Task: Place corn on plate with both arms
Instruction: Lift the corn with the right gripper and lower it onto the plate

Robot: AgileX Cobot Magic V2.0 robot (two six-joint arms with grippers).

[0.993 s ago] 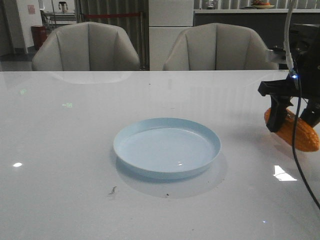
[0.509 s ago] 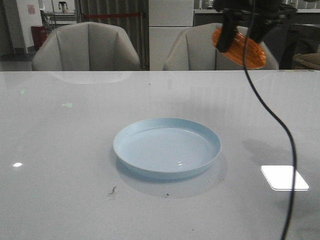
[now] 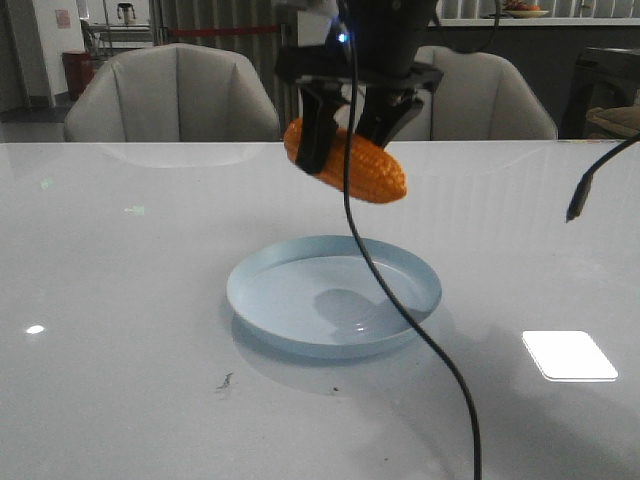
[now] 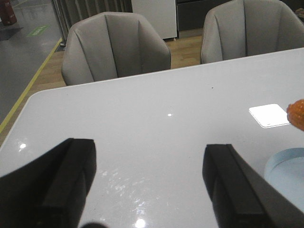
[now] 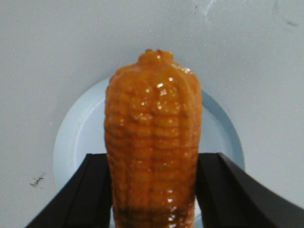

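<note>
The orange corn (image 3: pixel 350 168) hangs in the air above the pale blue plate (image 3: pixel 262 300), tilted with its tapered end down to the right. My right gripper (image 3: pixel 345 148) is shut on it from above. In the right wrist view the corn (image 5: pixel 152 137) sits between the black fingers (image 5: pixel 90 194) of the gripper (image 5: pixel 153 199), with the plate (image 5: pixel 76 137) directly below. My left gripper (image 4: pixel 149 180) is open and empty over bare table; the plate's edge (image 4: pixel 285 173) and the corn's tip (image 4: pixel 297 113) show at that view's side. The left gripper does not show in the front view.
A black cable (image 3: pixel 400 300) hangs from the right arm across the plate toward the front edge. Another cable end (image 3: pixel 578 200) dangles at the right. Two grey chairs (image 3: pixel 170 95) stand behind the table. A bright reflection (image 3: pixel 568 355) lies right of the plate.
The right gripper carried the corn from low at the table's right, up high, then left and down to above the plate. The plate has not moved.
</note>
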